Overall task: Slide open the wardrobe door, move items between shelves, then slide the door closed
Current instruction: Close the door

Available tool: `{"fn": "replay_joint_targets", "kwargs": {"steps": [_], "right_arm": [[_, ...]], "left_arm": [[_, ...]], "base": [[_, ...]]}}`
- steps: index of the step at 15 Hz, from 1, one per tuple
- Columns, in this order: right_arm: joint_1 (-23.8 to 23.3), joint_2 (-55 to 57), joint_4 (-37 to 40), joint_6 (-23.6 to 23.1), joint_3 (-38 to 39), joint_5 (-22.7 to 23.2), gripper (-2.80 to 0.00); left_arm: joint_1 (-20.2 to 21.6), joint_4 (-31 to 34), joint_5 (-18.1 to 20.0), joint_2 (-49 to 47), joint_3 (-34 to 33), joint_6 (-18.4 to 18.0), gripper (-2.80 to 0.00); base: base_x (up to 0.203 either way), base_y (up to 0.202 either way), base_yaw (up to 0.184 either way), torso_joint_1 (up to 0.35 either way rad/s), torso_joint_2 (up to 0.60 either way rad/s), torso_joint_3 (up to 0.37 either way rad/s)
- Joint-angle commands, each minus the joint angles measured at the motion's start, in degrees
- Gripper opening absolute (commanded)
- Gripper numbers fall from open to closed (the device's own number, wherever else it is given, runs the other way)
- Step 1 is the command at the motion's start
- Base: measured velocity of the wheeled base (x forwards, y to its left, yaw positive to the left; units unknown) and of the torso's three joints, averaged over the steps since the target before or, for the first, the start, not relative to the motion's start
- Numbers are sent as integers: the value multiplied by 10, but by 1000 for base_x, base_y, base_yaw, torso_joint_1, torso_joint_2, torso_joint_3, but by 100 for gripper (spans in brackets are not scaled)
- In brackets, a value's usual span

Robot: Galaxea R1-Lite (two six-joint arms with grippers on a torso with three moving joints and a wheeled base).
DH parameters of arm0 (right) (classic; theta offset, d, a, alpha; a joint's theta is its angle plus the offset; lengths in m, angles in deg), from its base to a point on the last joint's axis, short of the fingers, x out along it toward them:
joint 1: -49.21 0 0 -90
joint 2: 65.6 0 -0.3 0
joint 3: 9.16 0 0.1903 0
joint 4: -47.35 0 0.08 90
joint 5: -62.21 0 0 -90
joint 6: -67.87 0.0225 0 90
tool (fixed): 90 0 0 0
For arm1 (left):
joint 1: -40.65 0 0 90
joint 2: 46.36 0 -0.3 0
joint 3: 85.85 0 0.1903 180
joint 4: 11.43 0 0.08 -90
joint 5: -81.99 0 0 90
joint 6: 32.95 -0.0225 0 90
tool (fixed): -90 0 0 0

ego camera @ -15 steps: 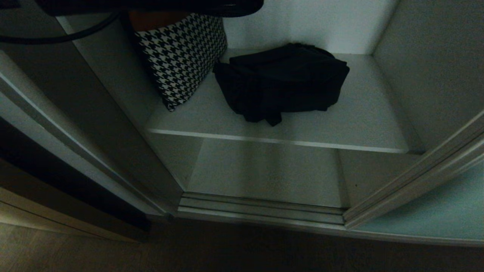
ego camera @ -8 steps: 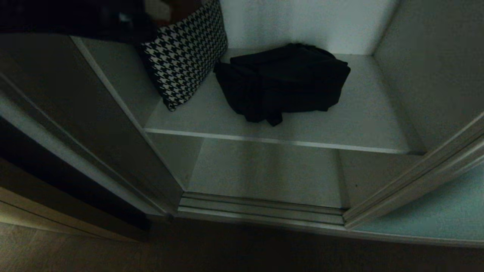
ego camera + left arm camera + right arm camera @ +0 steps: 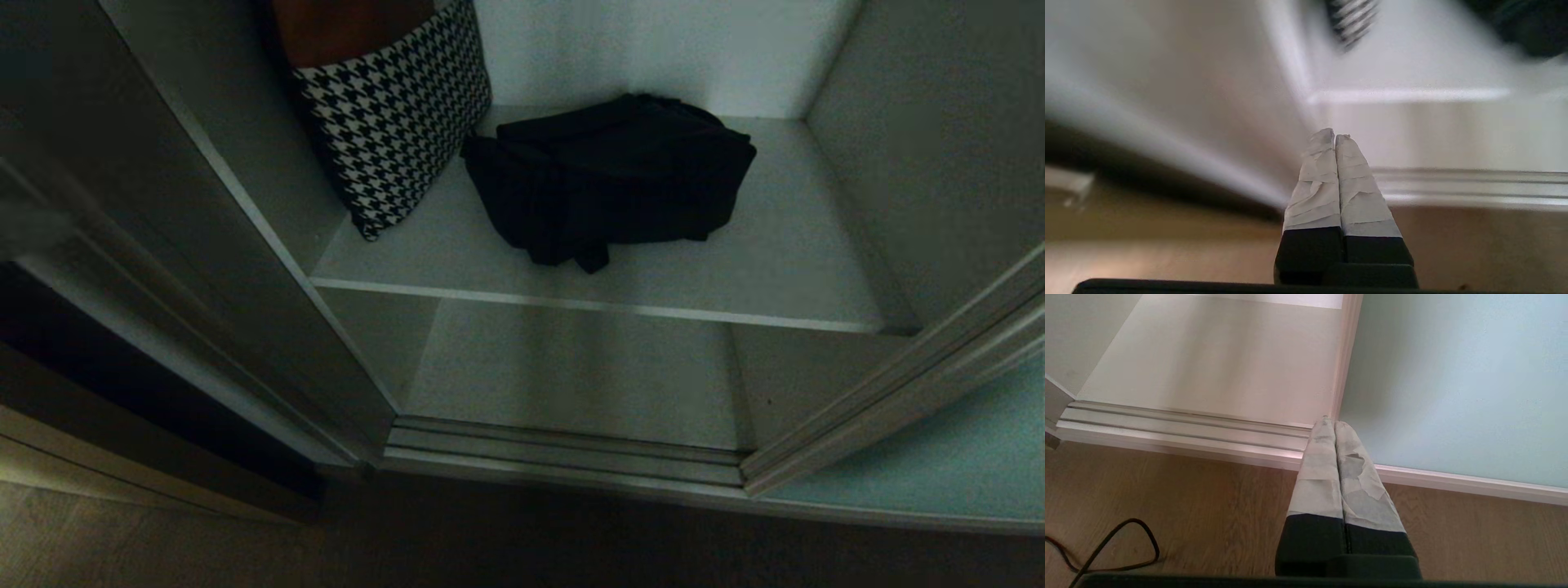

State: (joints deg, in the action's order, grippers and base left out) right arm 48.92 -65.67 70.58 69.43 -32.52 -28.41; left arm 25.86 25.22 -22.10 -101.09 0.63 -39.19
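Note:
The wardrobe stands open. On the upper shelf lies a heap of black fabric, and beside it on the left leans a houndstooth cloth piece. Below, the lower shelf is bare. The frosted blue-green sliding door is pushed to the right; it also fills the upper right part of the right wrist view as the door. My left gripper is shut and empty, outside the wardrobe above the wooden floor, pointing toward the lower shelf. My right gripper is shut and empty, parked low by the door's bottom corner.
A ridged silver floor track runs along the wardrobe's front. The wardrobe's left side panel slants down at the left. A black cable loops on the wooden floor.
The left arm, dark across the top left of the head view before, has withdrawn out of that view. The fabric heap and houndstooth piece have not moved.

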Motion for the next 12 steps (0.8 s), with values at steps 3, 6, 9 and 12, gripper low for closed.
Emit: {"fn": "replay_joint_targets", "kwargs": {"steps": [3,6,9,12], "right_arm": [[0,0,0,0,0,0,-280],[0,0,0,0,0,0,-280],[0,0,0,0,0,0,-280],[0,0,0,0,0,0,-280]], "left_arm": [[143,2,55,210,-164,0,-280],[196,20,149,346,-262,2,-280],[211,-2,200,386,-393,9,-280],[214,-82,239,384,-532,1,-280]], "base": [[0,0,0,0,0,0],[0,0,0,0,0,0],[0,0,0,0,0,0],[0,0,0,0,0,0]]}}
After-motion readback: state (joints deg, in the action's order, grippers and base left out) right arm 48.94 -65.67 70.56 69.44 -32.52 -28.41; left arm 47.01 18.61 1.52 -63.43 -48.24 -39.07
